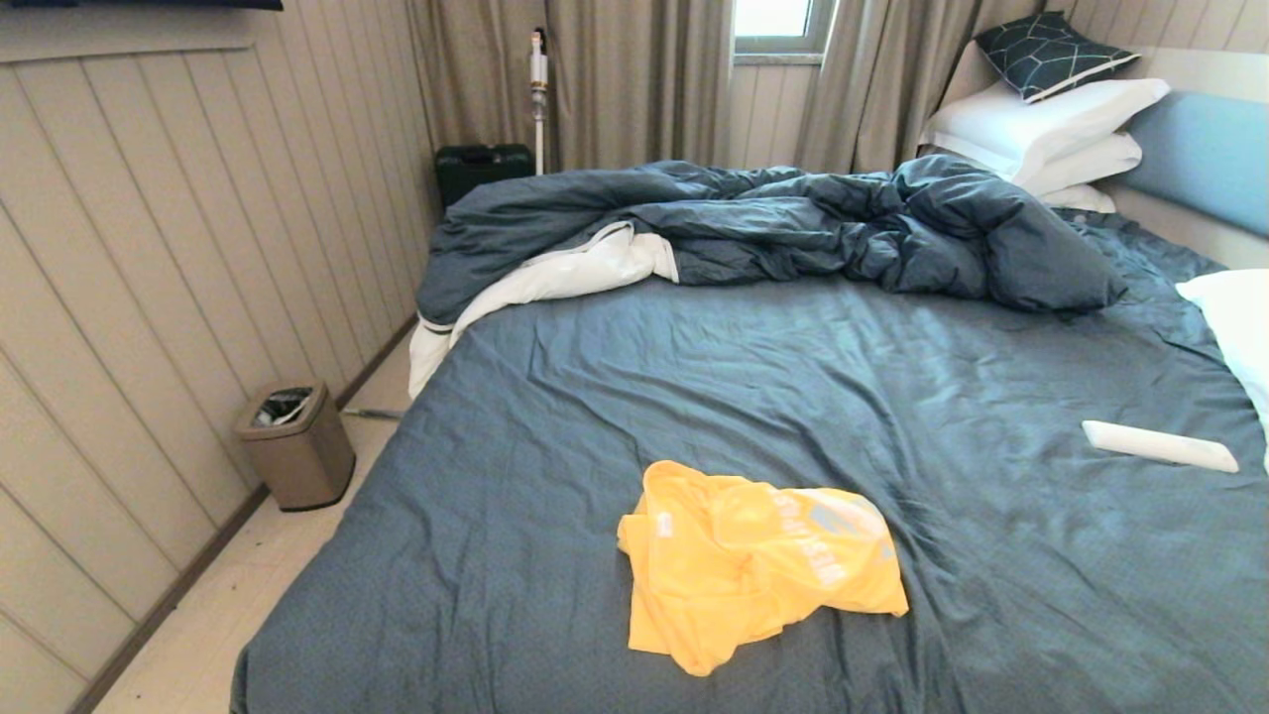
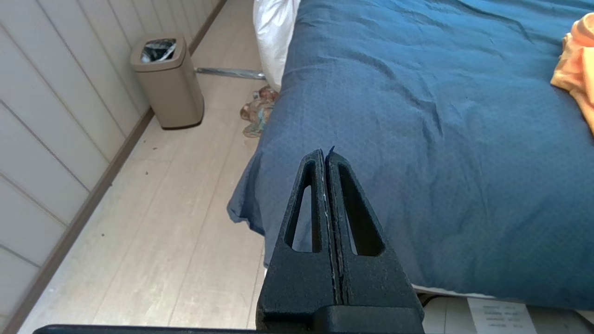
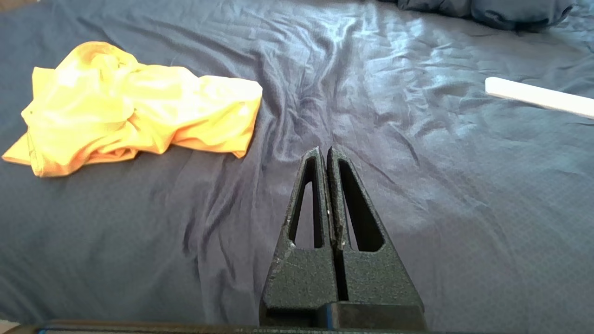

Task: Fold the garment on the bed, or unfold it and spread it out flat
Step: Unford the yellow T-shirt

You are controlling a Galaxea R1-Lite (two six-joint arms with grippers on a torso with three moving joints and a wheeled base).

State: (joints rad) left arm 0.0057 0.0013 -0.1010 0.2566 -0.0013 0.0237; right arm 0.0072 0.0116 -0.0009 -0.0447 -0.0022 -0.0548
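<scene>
Nearest, the left gripper (image 2: 326, 155) hangs clenched and empty over the bed's (image 1: 813, 397) near left corner, and the right gripper (image 3: 323, 153) hangs the same above bare sheet. The garment (image 1: 750, 570) lies crumpled mid-bed near the front edge; a pinch there could snag the sheet beneath. Farther back sits the bunched duvet (image 1: 793, 223).

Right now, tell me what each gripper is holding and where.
Nothing. The left gripper and right gripper are both shut and empty; the yellow shirt lies loose on the bed.
</scene>
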